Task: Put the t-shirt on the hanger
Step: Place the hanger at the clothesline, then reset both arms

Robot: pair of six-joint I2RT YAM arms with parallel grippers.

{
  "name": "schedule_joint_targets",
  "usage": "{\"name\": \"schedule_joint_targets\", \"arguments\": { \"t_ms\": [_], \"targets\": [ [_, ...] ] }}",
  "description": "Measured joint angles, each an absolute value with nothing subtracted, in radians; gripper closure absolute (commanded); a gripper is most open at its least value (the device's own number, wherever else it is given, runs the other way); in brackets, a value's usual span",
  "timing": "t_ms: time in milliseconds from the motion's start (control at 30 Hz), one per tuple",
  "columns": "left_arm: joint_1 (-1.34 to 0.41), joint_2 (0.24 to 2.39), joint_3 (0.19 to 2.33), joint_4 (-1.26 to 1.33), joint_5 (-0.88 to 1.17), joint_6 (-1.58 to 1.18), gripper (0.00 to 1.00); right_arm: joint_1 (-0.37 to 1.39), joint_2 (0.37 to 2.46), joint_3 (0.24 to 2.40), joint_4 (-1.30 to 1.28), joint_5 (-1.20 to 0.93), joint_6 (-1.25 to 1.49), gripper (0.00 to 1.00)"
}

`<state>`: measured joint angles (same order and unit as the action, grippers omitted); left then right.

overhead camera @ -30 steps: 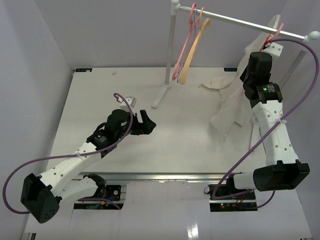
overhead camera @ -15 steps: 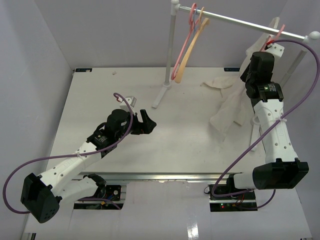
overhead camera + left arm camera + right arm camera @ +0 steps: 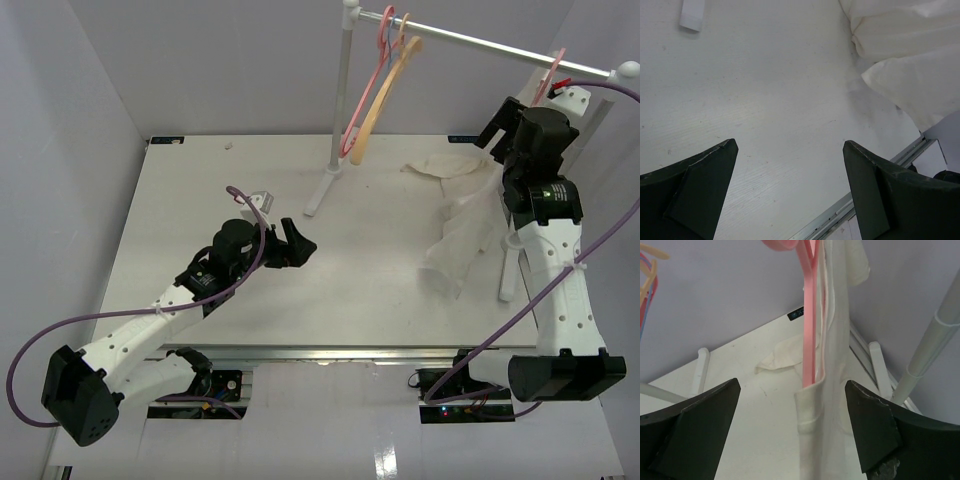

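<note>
- One white table carries everything; the clothes rail stands at its far side and serves as the landmark here.
- One cream t-shirt hangs under the right end of the rail. Its upper part is on the hanger, while its lower part trails down and spreads over the table below and just left of that end. The right wrist view shows the cloth draped alongside the hanger's arm, with a hem folded around the arm's lower end.
- Two arms: the right gripper is held up just below the rail's right end. Its jaws are spread wide, facing the shirt and gripping nothing. The left gripper hovers over bare table well in front of the rail's left post, its jaws also wide apart and empty.
- One pink hanger is hooked over the rail near its right end and carries the shirt; its pink arm runs down against the cloth.
- Three spare hangers hang at the rail's left end, beside the post: a second pink hanger, a blue hanger and a tan hanger, touching each other.
</note>
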<state>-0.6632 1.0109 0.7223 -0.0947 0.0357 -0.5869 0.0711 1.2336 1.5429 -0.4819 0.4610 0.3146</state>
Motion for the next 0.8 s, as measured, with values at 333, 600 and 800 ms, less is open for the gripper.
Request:
{"name": "schedule_joint_targets", "arguments": {
  "t_ms": [333,600,800],
  "targets": [
    [-0.664,1.115,0.932,-0.094,-0.051,-0.519,0.02,0.069,1.170,1.670,-0.723,0.361,0.302,0.10],
    [-0.663,1.012,0.974,-0.105,-0.136,-0.457,0.02,0.069,1.027,1.669,-0.813,0.182,0.289,0.10],
    [-0.663,0.930,0.952,-0.093,-0.114,-0.410,0.02,0.073,0.947,1.641,-0.805,0.057,0.272,0.10]
  ]
}}
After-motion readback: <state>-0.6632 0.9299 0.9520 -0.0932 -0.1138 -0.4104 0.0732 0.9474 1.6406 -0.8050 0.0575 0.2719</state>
